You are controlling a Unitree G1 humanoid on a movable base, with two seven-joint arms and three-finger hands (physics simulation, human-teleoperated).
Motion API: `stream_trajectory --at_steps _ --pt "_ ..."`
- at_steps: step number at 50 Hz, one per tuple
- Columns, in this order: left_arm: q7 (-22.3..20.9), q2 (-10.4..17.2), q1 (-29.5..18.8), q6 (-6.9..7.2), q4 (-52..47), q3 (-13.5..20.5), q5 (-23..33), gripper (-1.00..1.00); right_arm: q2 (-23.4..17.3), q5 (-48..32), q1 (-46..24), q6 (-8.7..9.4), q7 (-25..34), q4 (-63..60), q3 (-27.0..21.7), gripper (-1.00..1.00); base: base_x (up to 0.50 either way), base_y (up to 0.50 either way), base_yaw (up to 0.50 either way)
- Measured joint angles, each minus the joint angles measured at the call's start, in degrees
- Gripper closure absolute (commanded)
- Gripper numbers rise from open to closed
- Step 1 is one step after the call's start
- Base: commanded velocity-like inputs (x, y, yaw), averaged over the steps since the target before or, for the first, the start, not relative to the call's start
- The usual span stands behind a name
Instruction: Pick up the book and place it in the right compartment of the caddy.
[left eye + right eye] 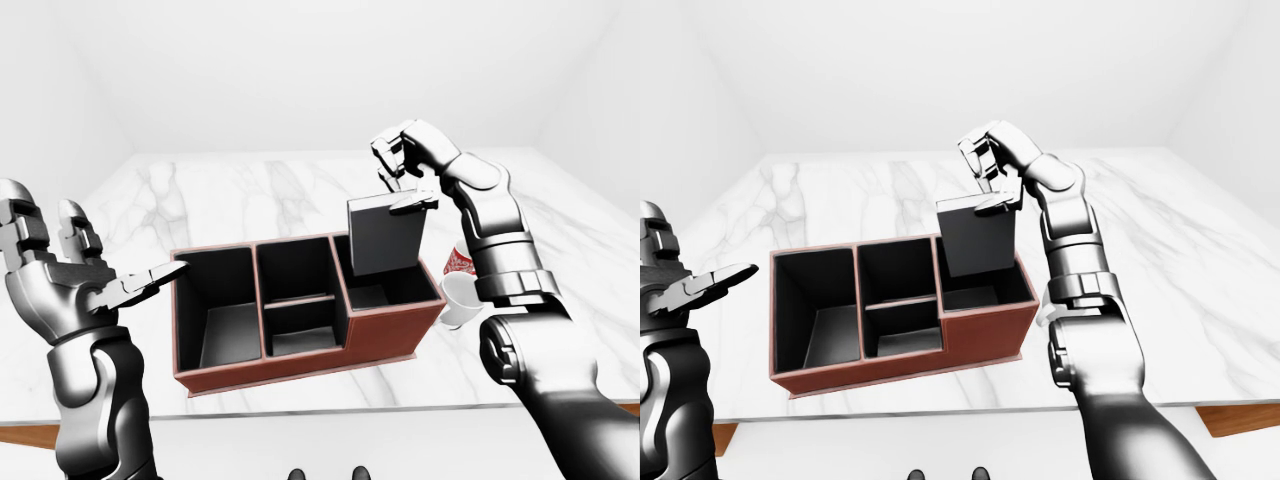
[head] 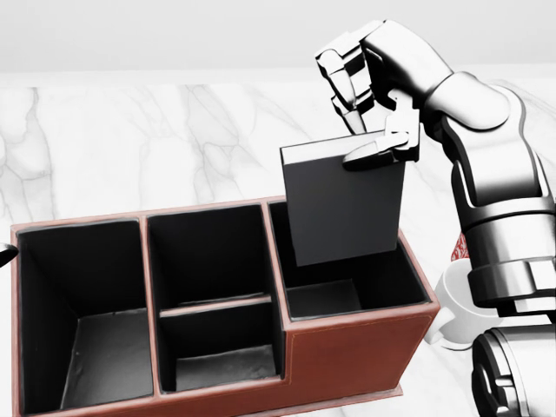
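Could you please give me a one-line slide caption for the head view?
Right hand holds the dark book upright over the caddy's right compartment.

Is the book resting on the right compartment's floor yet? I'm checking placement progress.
No, the book hangs from the right hand, its lower edge above the bare floor of the caddy.

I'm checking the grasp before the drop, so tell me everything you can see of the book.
The book is a thin dark hardback with a plain matte cover and a pale strip of page edges along its top. It hangs upright, slightly tilted, pinched at its top edge by the right hand. Its lower corner dips just inside the right compartment of the caddy; whether it touches the walls cannot be told. Nothing else touches it.
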Motion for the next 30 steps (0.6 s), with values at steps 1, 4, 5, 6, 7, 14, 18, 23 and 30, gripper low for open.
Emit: stream_trajectory --at_steps 1,4,5,6,7,14,18,23,30 --pt "0.00 0.00 0.00 0.00 -0.01 0.01 -0.01 -1.00 0.03 0.04 -0.02 0.00 -0.04 0.13 0.01 1.00 0.00 0.00 0.00" --pt "0.00 0.02 -0.01 0.00 -0.02 0.03 -0.04 -1.00 0.10 0.15 -0.03 0.00 -0.18 0.55 -0.01 1.00 0.00 0.00 0.00" --pt "0.00 0.02 -0.02 0.00 -0.03 0.04 -0.04 -1.00 0.11 0.16 -0.01 0.00 -0.23 0.69 0.01 1.00 0.00 0.00 0.00" --pt "0.00 0.02 -0.02 0.00 -0.03 0.03 -0.04 -1.00 0.13 0.17 -0.01 0.00 -0.26 0.81 0.03 1.00 0.00 0.00 0.00" --pt "0.00 0.02 -0.02 0.00 -0.03 0.04 -0.04 -1.00 0.14 0.19 -0.01 0.00 -0.28 0.91 0.04 1.00 0.00 0.00 0.00" --pt "-0.01 0.04 -0.05 0.00 0.02 0.05 -0.07 -1.00 0.25 0.40 -0.01 0.00 -0.55 1.88 0.05 1.00 0.00 0.00 0.00" --pt "0.00 0.04 -0.08 0.00 0.09 0.03 -0.06 -1.00 0.29 0.56 0.17 0.00 -0.73 2.47 0.01 1.00 0.00 0.00 0.00" --pt "0.00 0.04 -0.09 0.00 0.14 -0.02 -0.04 -1.00 0.39 0.79 0.69 0.00 -1.01 3.06 -0.02 1.00 0.00 0.00 0.00" --pt "0.02 0.02 -0.08 0.00 0.18 -0.04 -0.01 -1.00 0.41 1.07 1.33 0.00 -1.19 3.50 -0.02 1.00 0.00 0.00 0.00"
